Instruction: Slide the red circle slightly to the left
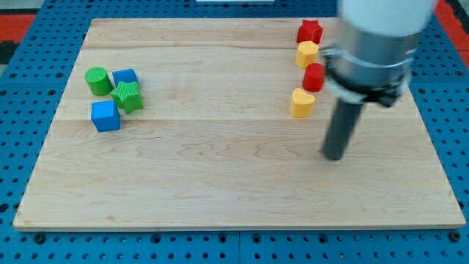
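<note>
You see a pale wooden surface (220, 169) from above. There are no jaws on this arm, only a dark rod, so nothing is open, closed or gripping. Your tip (334, 156) rests on bare wood toward the right edge, below and slightly right of a column of 4 blocks near the top-right corner.

From the top edge down, that column holds a red star (309, 31), a yellow block (307, 53), the red circle (314, 77) and a yellow heart (301, 103). The red circle sits just beside the yellow block above it and close to the heart below; the arm's grey body partly hides its right side.

Near the left edge, well apart, sit a green cylinder (97, 81), a blue block (126, 76), a green block (128, 96) and a blue cube (105, 116).

Likely risks: the tip must get to the circle's right side, and that gap is hidden behind the arm. Travelling straight up could clip the heart. A push that is off-centre may spin the circle into the yellow block or heart, and a long push would overshoot "slightly".
</note>
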Robot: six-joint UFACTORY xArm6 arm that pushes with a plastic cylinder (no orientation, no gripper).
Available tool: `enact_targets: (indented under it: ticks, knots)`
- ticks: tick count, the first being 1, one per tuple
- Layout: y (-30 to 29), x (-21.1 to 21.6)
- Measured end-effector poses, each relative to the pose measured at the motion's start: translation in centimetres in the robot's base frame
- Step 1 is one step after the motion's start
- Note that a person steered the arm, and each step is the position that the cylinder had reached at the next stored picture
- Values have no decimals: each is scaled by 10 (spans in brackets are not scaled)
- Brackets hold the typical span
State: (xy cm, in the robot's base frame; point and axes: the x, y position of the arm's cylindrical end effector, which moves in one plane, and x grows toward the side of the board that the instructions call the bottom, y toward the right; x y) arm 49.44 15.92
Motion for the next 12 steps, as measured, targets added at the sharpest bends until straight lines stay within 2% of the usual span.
enact_targets:
  ticks: [1, 2, 3, 7, 8, 9, 11, 12]
  knots:
    - [8, -83]
    - [42, -128]
    - [10, -129]
    - [-2, -124]
    - [84, -53]
    - [57, 52]
    - [-239, 55]
    - [-362, 41]
